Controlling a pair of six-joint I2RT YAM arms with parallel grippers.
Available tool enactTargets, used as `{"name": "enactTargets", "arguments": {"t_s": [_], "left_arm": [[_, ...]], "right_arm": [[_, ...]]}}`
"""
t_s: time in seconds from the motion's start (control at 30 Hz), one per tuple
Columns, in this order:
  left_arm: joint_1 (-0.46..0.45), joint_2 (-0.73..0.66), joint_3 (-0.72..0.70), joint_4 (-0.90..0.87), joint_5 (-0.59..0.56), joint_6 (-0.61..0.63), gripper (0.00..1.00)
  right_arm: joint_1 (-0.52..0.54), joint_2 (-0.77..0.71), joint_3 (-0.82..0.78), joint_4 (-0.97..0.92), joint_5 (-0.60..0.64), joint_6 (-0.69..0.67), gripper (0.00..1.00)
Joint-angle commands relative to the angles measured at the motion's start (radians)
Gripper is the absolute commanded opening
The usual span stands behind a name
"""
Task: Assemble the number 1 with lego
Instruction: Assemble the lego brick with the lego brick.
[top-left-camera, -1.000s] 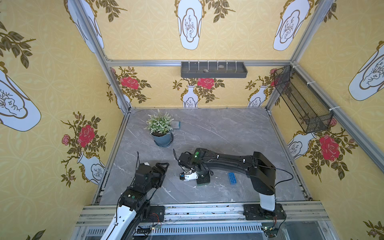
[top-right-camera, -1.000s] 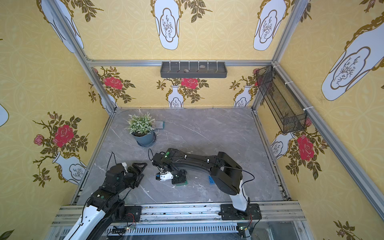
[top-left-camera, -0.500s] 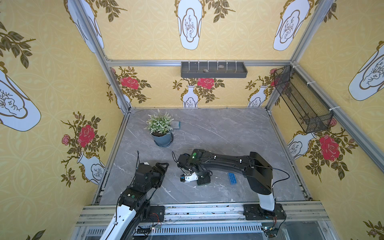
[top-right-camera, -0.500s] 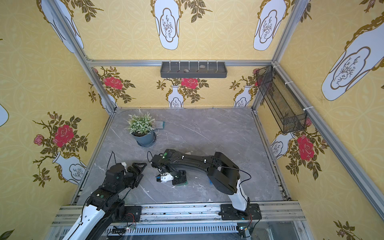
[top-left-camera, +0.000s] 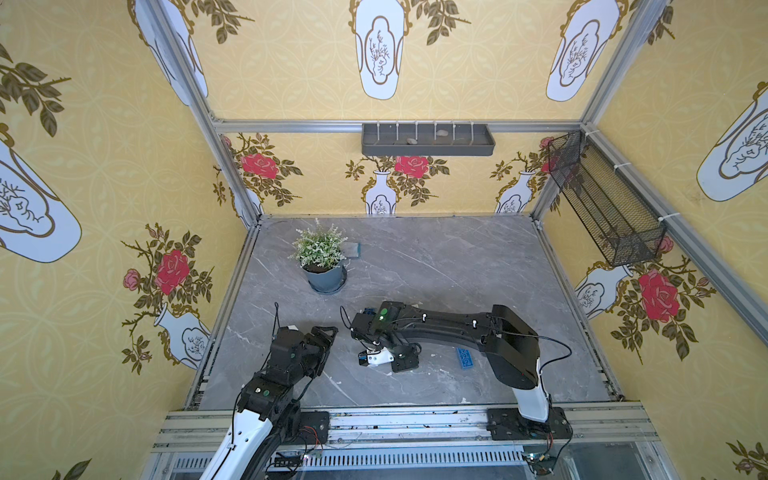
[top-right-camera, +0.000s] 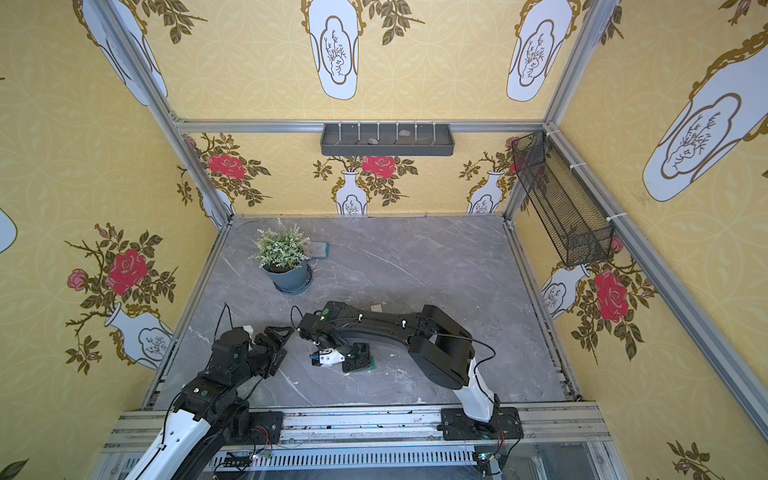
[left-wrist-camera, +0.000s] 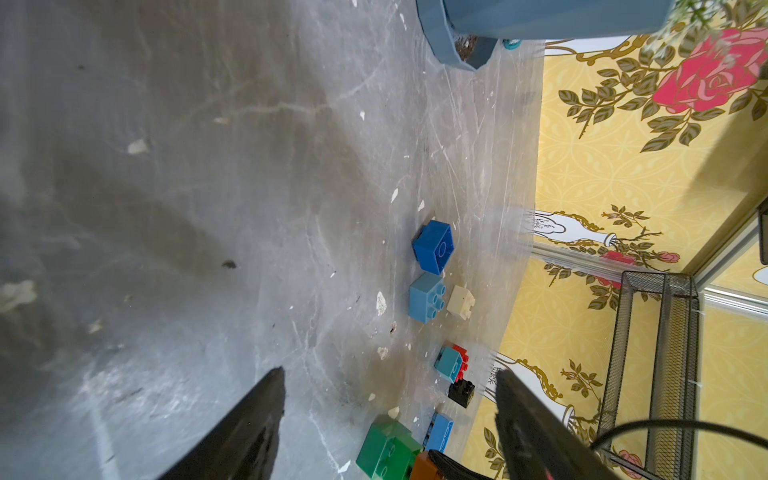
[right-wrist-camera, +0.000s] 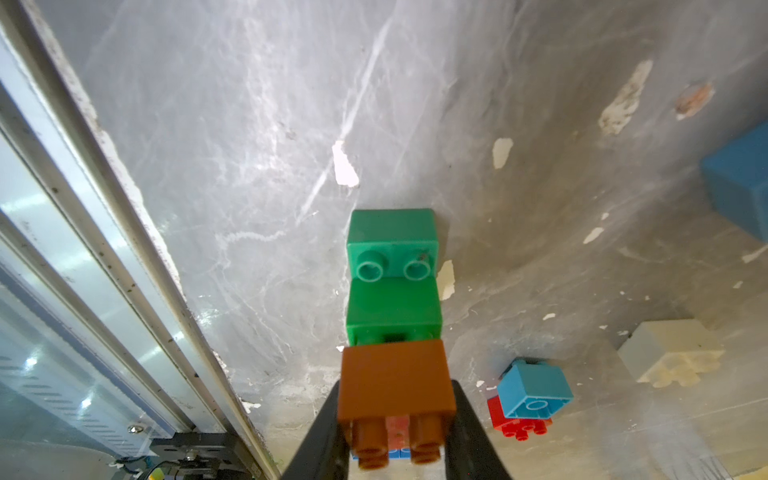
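The orange-brown brick (right-wrist-camera: 395, 386) was clamped between the right jaws, its studs pointing back toward the palm. Just beyond it stood a green square brick (right-wrist-camera: 394, 311), set on a second green brick (right-wrist-camera: 392, 245) that showed two bare studs. Whether the orange-brown brick touched the green one could not be told. Near this stack a light blue brick (right-wrist-camera: 534, 390) lay across a red brick (right-wrist-camera: 515, 422), with a white brick (right-wrist-camera: 669, 353) and a blue brick (right-wrist-camera: 739, 183) farther off, and a black brick (left-wrist-camera: 461, 392) close by.

In a top view, a long blue brick (top-left-camera: 465, 358) lay alone at lower centre, right of the right gripper (top-left-camera: 436, 328), which hid the stack. The left jaws stood wide apart and empty over the bare desk (top-left-camera: 415, 266), left of the stack.
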Motion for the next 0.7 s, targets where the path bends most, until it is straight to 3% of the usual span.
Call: {"name": "enactTargets", "arguments": {"t_s": [0.0,0.5,0.67], "left_arm": [[0.003,0.000,-0.005,-0.002,0.007,0.005,0.80],[0.001,-0.005,-0.007,-0.011,0.009,0.005,0.80],[0.003,-0.009,-0.009,-0.017,0.009,0.005,0.80]], "right_arm": [[0.001,0.019,-0.005,-0.008,0.007,0.034,0.20],[0.004,0.018,-0.015,0.029,-0.003,0.058,0.19],[0.006,0.011,-0.021,0.043,-0.009,0.057,0.27]]}}
